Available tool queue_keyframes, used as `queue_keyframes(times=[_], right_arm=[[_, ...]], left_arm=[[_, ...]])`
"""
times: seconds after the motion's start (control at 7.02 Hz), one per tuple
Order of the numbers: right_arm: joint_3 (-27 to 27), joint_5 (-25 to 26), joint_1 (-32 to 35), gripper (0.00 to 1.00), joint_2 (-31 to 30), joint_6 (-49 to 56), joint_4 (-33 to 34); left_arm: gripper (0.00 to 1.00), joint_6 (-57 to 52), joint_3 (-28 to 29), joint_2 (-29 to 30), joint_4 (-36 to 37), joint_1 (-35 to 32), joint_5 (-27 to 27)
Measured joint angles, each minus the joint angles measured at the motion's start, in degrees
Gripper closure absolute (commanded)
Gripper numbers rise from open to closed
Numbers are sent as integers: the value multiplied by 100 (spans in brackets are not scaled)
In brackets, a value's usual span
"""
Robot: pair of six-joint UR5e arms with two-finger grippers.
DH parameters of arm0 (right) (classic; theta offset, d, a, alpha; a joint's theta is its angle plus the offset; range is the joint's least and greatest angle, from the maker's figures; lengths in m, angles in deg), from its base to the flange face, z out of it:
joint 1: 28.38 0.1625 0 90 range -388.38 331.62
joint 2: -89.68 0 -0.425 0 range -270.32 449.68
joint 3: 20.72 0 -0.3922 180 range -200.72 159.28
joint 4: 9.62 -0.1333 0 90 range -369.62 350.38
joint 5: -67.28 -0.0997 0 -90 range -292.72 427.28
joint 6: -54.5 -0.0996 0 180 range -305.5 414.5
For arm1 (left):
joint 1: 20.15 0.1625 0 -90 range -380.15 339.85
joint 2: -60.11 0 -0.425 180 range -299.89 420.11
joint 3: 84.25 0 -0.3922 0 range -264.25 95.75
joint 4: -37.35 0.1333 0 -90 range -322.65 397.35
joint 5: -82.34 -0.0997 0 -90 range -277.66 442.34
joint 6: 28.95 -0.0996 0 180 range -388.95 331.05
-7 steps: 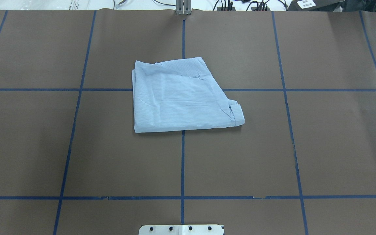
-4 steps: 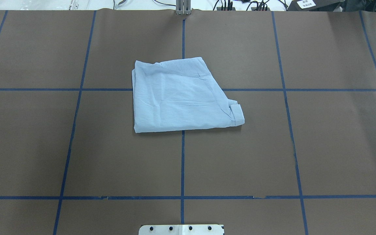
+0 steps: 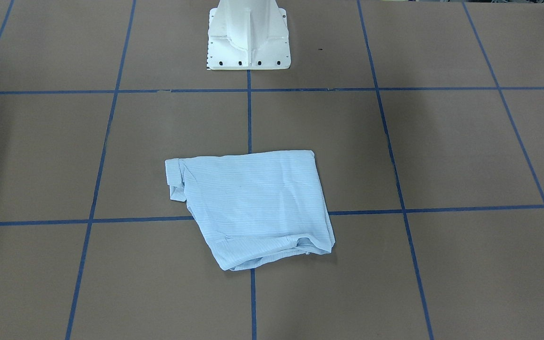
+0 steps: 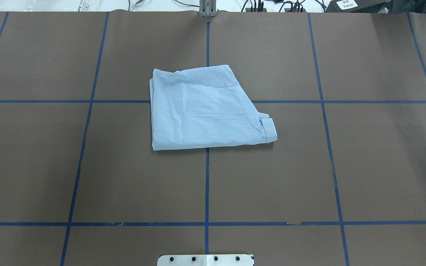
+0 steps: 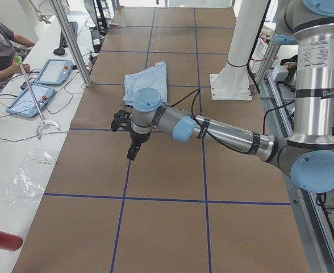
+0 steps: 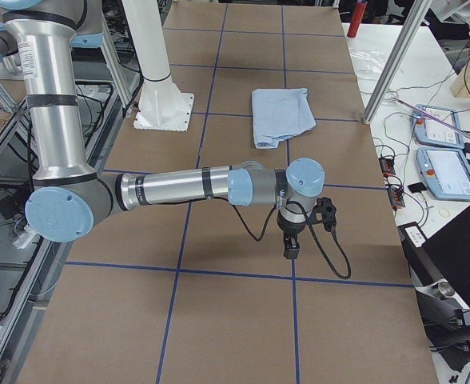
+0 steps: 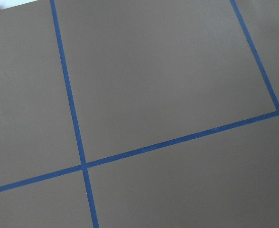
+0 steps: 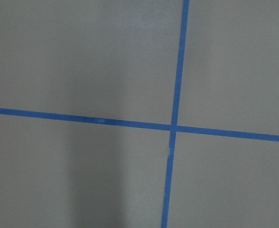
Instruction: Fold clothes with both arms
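The left gripper (image 5: 132, 153) pointed down over the table (image 4: 124, 177) towards its left end; the right gripper (image 6: 289, 246) did likewise towards the right end. How wide either was parted could not be told, but neither gripped anything. Well apart from both, the shirt (image 4: 205, 111) lay folded flat mid-table over a crossing of blue tape (image 4: 206, 184), a cuff (image 4: 268, 129) at its corner nearest the robot's right, the pedestal (image 3: 247, 33) beyond
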Motion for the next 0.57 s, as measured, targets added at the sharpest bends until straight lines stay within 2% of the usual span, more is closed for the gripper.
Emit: queue_keyframes(times=[0.57], right_arm=[[277, -269, -34, 0, 94, 24, -13]], left_arm=[[0, 24, -123, 58, -76, 0, 11]])
